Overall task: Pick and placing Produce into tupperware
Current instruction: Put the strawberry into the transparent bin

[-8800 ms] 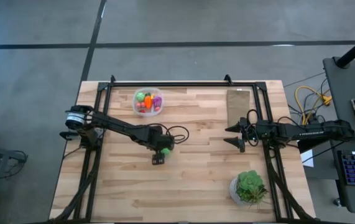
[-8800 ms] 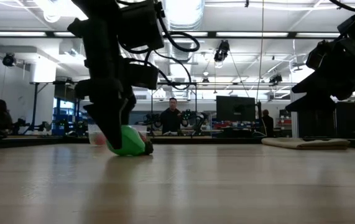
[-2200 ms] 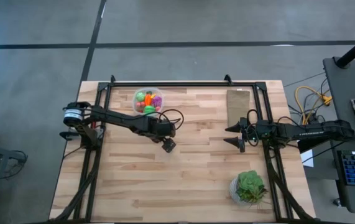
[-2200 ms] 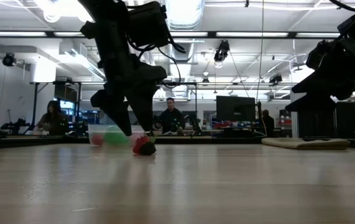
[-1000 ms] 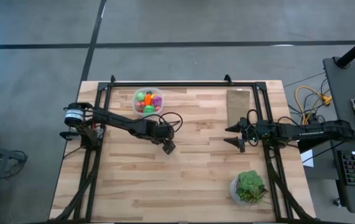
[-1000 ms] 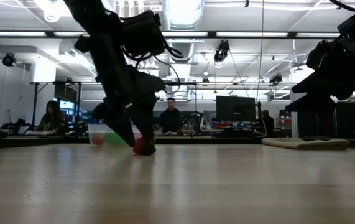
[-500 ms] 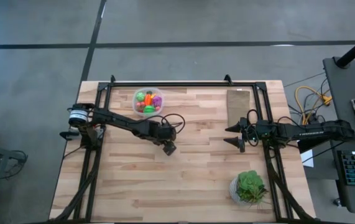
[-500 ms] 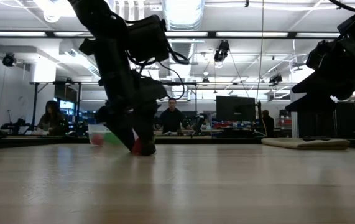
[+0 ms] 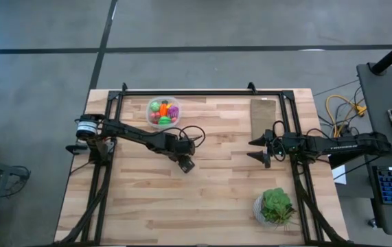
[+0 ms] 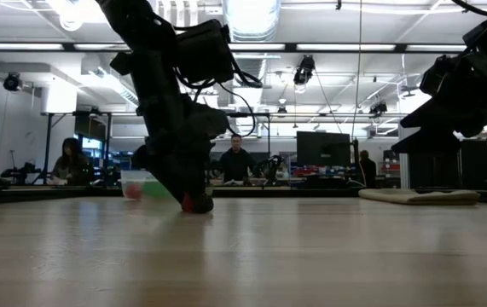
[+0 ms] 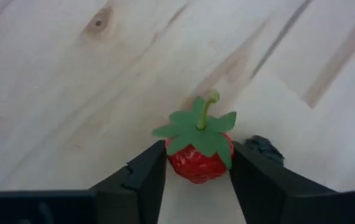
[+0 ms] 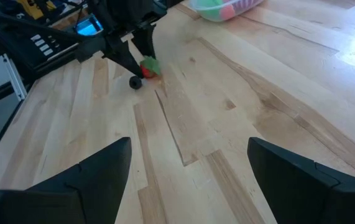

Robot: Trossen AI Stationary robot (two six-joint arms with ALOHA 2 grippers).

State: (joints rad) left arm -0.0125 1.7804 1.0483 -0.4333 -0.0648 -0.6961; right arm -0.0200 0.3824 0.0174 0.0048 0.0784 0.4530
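Note:
A small red toy strawberry with a green leaf cap and stem lies on the wooden table near its middle, also seen in the low view. My left gripper reaches down over it, shut on it. The clear round tupperware stands at the far left with several toy produce pieces inside: orange, green, red and purple. My right gripper hangs open over the table's right part, away from all of this. My left gripper pinches the strawberry's red body between its two fingers, one on each side just below the leaf cap. The fingers slant steeply down from above. The strawberry sits on the table, its leaf cap and stem turned up toward the wrist.
A small dark ball lies on the wood right beside the strawberry. A flat tan cloth lies at the far right. A leafy green plant in a white pot stands at the near right.
My left gripper has stayed over the strawberry and its fingers have closed in from a wide spread until they meet the fruit's two sides. The strawberry has kept its place on the table.

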